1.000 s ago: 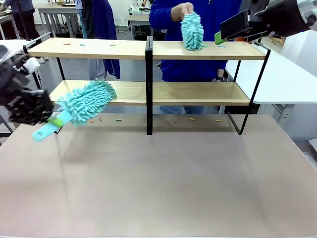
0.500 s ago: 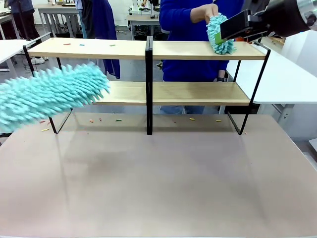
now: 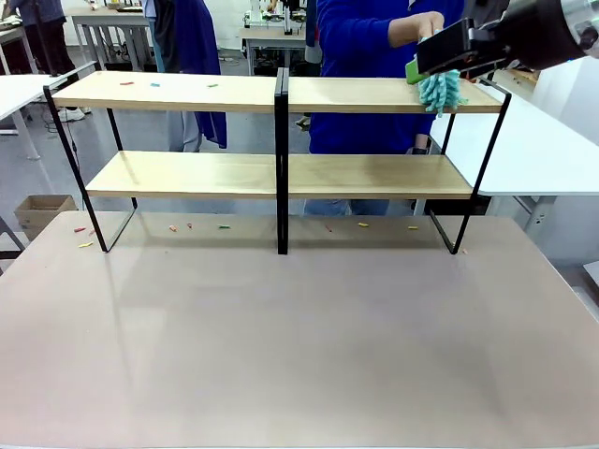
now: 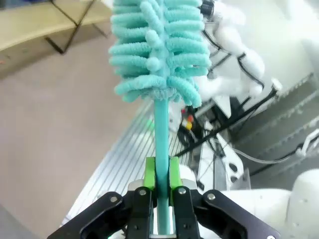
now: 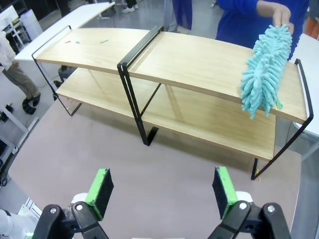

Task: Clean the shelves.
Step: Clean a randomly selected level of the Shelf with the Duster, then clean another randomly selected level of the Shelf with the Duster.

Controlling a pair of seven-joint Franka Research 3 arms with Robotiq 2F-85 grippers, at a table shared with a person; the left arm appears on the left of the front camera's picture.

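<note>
Clamped between nearly closed green pads in the left gripper [image 4: 160, 175]: the thin handle of a teal chenille duster [image 4: 157, 50], fluffy head pointing up and away toward cabling rather than the work.

To do this step well, swing that head round to the shelves [image 3: 187, 92], standing at the far side of the table [image 3: 299, 355] between robot and person. Lay the fibres flat on the left half of the top board. Sweep in one long stroke toward an end, carrying the coloured scraps [image 3: 154, 84] off the edge instead of scattering them. Press lightly, so as not to twist the handle in the grip. Stay clear of the central black post and of the right half, busy with the person's hand [image 5: 281, 15] and a second duster [image 5: 264, 69].

From the front: scraps on the top board and more on the table under the rack. Also the right gripper [image 3: 449, 49], hanging high before the second duster, itself probably brushing the board's right end, though half hidden there.

From the right wrist: jaws spread wide with nothing between them, and the second duster dangling at that end of the board.

From the left wrist: the clamp on the handle itself, close up.
</note>
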